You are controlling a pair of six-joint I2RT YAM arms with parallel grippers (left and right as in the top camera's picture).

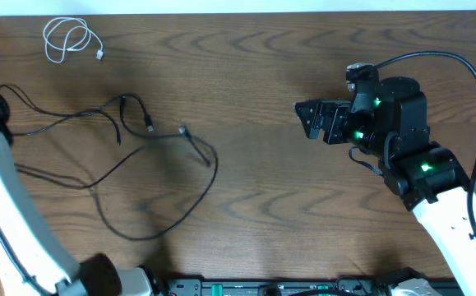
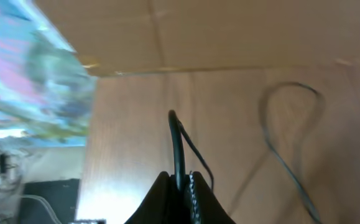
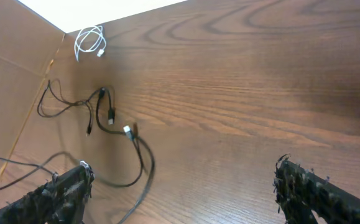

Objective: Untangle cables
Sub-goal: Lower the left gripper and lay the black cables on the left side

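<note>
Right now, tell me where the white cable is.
In the overhead view the white cable lies coiled near the far left corner of the table, apart from the black cables spread nearer the robot.

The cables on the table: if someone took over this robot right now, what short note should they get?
Left gripper: shut on one black cable, at the far left.
Right gripper: open, empty, on the right, away from the cables.
White cable: coiled alone in the far left corner, apart from the rest.
Black cables: crossing each other left of centre.
Left to do: separate the black ones.
</note>
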